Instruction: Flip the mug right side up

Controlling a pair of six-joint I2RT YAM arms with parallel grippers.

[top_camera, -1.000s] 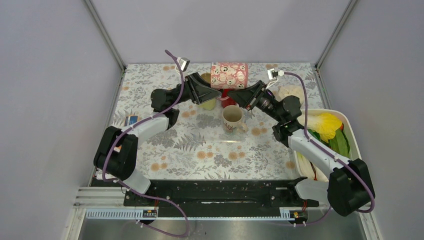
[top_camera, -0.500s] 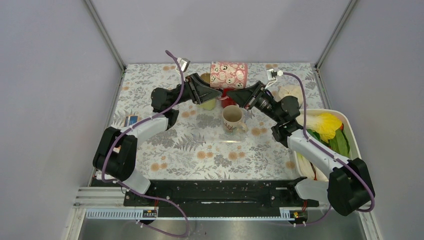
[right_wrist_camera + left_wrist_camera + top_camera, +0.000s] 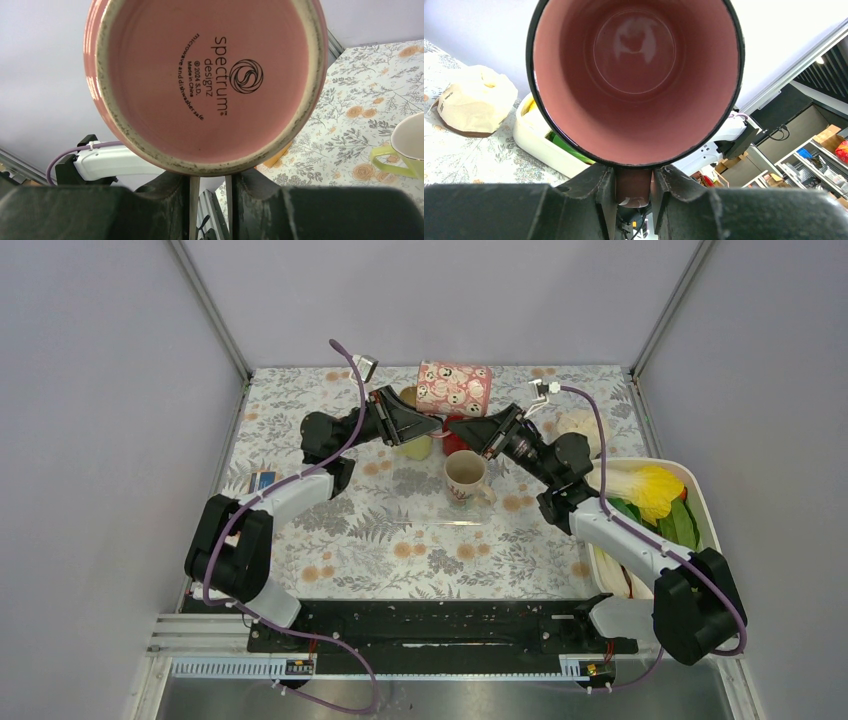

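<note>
Pink mug (image 3: 455, 388) is held on its side in the air over the counter's far edge, centre, mouth toward the left arm. Left claw (image 3: 634, 186) is clamped on its handle (image 3: 634, 194). Right claw (image 3: 210, 184) sits under the base, grip not discernible. 1 cream cup (image 3: 465, 476) stands nearer.
</note>
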